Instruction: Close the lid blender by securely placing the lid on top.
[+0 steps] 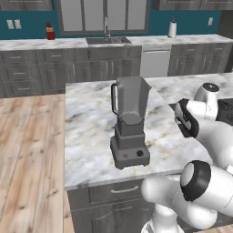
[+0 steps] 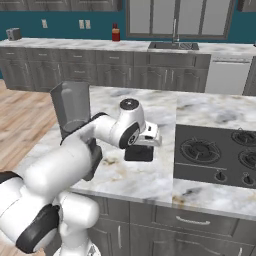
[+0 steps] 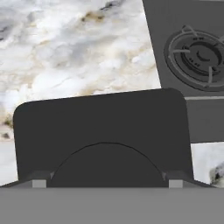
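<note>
The gripper holds the lid, though the fingers are hidden in both base views, and in the hand view only two small grey tips are seen at the bottom edge, one at each lower corner of the lid (image 3: pixel 103 131). In the right base view the hand is seen lowered directly over the lid (image 2: pixel 138 153), which is held up above the marble counter (image 2: pixel 125 175).

Going left to right in the left base view, the blender (image 1: pixel 129 123) is seen upright on the island counter (image 1: pixel 88 132), its jar mouth uncovered, its handle turned to the left, and a red button and a black knob shown on the front of its base. To its right the white arm is bent over the counter.

In the right base view the blender jar (image 2: pixel 71 107) is partly hidden behind the arm at the left, the lid is placed near the middle, and the black stove (image 2: pixel 215 155) is set into the counter at the right. In the hand view one burner (image 3: pixel 197 57) is seen beyond the lid's upper right corner.
</note>
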Controlling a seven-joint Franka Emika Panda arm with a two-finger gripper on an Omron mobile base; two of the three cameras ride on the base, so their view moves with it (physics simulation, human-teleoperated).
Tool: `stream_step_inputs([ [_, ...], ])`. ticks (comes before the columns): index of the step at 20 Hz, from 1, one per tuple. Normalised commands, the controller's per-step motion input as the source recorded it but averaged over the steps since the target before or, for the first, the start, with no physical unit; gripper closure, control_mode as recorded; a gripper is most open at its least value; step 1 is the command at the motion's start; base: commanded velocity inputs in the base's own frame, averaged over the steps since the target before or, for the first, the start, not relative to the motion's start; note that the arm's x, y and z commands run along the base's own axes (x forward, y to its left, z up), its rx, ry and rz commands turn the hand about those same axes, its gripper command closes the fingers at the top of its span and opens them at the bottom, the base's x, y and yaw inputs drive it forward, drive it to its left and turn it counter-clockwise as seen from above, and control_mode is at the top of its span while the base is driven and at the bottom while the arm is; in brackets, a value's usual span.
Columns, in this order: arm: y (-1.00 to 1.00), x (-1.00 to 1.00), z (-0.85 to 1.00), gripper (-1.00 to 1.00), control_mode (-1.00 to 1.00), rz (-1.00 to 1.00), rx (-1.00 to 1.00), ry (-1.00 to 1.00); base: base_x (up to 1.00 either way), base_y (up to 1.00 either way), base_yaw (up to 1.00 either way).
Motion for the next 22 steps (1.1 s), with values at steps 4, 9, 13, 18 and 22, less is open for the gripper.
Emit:
stream_step_inputs([
  [4,0.28,-0.45,0.25,1.0,-1.0,0.0,-0.03,-0.23,0.0,0.0,0.0],
  [9,0.01,-0.26,0.98,1.0,-1.0,0.0,-0.01,-0.19,0.0,0.0,0.0],
  [13,0.06,-0.05,1.0,1.0,-1.0,0.0,0.0,-0.15,0.0,0.0,0.0],
  [18,0.18,0.0,0.78,1.0,-1.0,0.01,0.0,-0.13,0.0,0.0,0.0],
  [22,0.35,0.0,0.42,1.0,-1.0,0.03,0.0,-0.13,0.0,0.0,0.0],
])
